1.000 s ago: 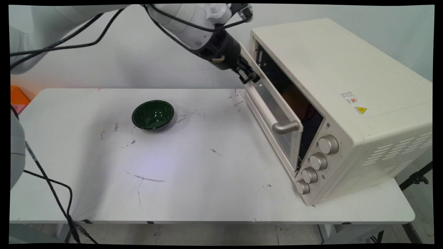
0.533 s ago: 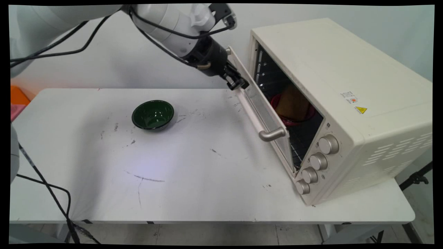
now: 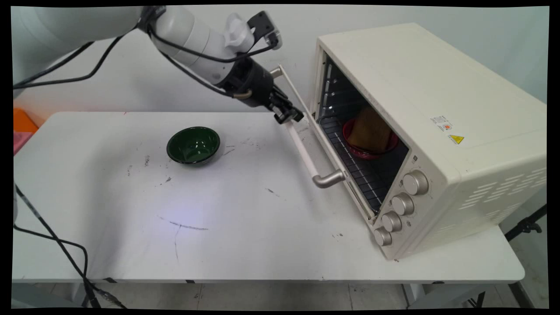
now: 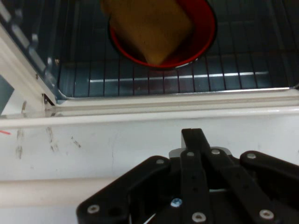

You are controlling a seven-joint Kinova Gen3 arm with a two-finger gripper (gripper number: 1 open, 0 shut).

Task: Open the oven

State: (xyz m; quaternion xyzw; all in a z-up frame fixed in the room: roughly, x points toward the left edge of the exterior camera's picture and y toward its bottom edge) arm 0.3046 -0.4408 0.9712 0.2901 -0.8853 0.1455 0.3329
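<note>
My gripper [image 3: 288,116] is shut on the pale bar handle [image 3: 305,154] of the cream toaster oven [image 3: 437,109]. The glass door [image 3: 326,144] hangs half open, tilted out toward the table. On the wire rack inside stands a red bowl [image 3: 390,146] with a yellow-brown sponge-like block [image 3: 369,129] in it. In the hand view the gripper [image 4: 194,156] sits over the handle [image 4: 42,193], and beyond the door's edge the red bowl [image 4: 205,32] and the block [image 4: 149,23] show on the rack.
A dark green bowl [image 3: 193,145] sits on the white table [image 3: 262,245], left of the oven door. Orange and pink items [image 3: 22,124] lie past the table's left end. Black cables hang at the left. The oven's knobs [image 3: 402,203] are on the door side, near the table's front.
The gripper has moved left and down with the handle, swinging the oven door from nearly shut to half open. The red bowl inside has come into plain view.
</note>
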